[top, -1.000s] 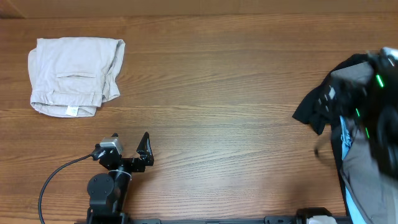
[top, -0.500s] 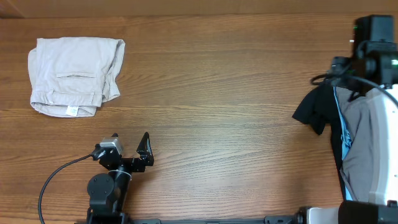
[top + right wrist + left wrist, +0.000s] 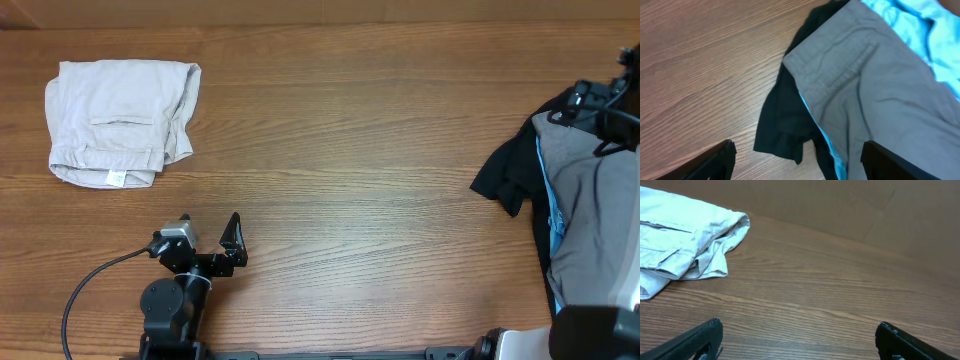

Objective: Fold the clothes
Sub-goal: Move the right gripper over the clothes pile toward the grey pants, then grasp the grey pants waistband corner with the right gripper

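A pile of clothes lies at the table's right edge: grey shorts [image 3: 590, 210] on top, a light blue T-shirt [image 3: 548, 215] under them and a black garment [image 3: 505, 175] sticking out to the left. My right gripper [image 3: 797, 162] hovers open above the pile's left side, nothing between its fingers. Below it are the grey shorts [image 3: 880, 90] with a welt pocket, the black garment [image 3: 785, 120] and the blue T-shirt [image 3: 910, 25]. Folded beige shorts [image 3: 120, 120] lie at the far left. My left gripper [image 3: 210, 218] stands open over bare table at the front left.
In the left wrist view the beige shorts [image 3: 680, 245] lie ahead to the left of the open left gripper [image 3: 800, 340]. A black cable [image 3: 90, 285] loops beside the left arm's base. The wooden table [image 3: 350, 150] stretches between the two heaps.
The right arm swung about over the pile at the right edge and now sits further right, leaving more of the grey shorts uncovered. The left arm and beige shorts have not moved.
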Controlling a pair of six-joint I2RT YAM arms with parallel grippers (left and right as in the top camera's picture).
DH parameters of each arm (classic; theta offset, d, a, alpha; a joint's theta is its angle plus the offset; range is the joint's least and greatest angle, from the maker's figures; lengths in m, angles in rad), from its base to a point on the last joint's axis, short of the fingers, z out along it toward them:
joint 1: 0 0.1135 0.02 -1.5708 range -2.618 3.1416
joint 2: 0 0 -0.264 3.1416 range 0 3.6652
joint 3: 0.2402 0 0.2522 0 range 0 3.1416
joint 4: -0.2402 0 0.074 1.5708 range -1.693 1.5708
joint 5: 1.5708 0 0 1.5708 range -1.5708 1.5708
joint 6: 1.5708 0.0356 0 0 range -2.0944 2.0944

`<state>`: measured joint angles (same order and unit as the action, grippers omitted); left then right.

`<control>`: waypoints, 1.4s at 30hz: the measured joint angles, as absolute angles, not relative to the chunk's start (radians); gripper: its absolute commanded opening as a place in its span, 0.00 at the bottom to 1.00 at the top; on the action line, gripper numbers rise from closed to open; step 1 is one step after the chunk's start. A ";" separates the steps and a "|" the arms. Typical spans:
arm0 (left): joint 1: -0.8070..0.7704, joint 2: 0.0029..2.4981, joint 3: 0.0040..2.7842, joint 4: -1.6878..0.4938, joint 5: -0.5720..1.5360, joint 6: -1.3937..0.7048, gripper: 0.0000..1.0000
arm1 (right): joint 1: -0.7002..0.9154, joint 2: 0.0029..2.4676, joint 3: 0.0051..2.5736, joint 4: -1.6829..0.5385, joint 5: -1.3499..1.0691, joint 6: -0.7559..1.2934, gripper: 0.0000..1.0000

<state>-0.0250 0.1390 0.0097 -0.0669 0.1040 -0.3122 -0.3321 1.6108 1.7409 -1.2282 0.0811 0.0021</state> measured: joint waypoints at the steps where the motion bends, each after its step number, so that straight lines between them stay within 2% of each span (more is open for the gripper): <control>1: -0.025 0.139 0.010 -0.067 0.104 -0.312 1.00 | -0.332 1.631 1.742 -1.217 0.075 -0.005 0.83; 9: -0.025 0.139 0.010 -0.067 0.104 -0.312 1.00 | -0.333 1.879 1.743 -1.127 0.060 -0.061 0.78; 17: -0.025 0.139 0.010 -0.067 0.104 -0.312 1.00 | -0.333 2.001 1.743 -1.055 0.079 -0.098 0.78; 22: -0.025 0.139 0.010 -0.067 0.104 -0.312 1.00 | -0.333 2.045 1.743 -1.022 0.089 -0.116 0.69; 39: -0.025 0.139 0.010 -0.067 0.104 -0.312 1.00 | -0.377 2.103 1.707 -0.914 0.112 -0.131 0.70; 42: -0.025 0.139 0.010 -0.067 0.104 -0.312 1.00 | -0.377 2.103 1.707 -0.904 0.107 -0.131 0.73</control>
